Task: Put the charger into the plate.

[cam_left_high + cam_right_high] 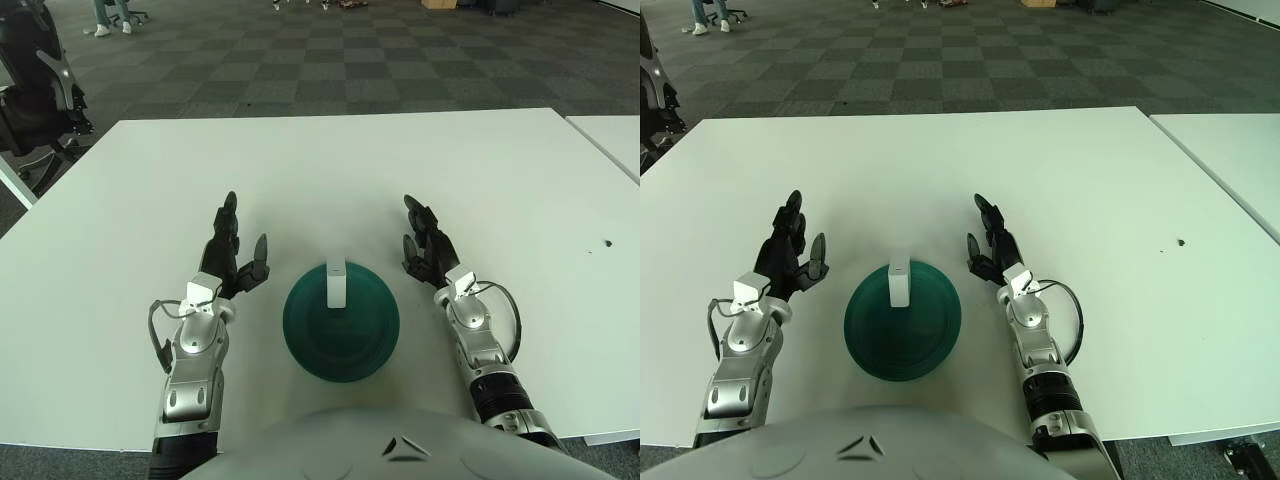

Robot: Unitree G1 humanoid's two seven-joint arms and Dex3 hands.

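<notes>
The white charger (336, 283) sits in the green plate (341, 350) at its far rim, on the white bench (500, 180). The left hand (232, 255) shows left of the plate, fingers spread, holding nothing. The right hand (425, 245) shows right of it, also spread and empty.

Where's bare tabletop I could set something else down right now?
The far half of the white table, beyond both hands, is bare, as is the stretch right of the right hand. The near middle is crowded: green plate holding the charger, flanked by both hands.
</notes>
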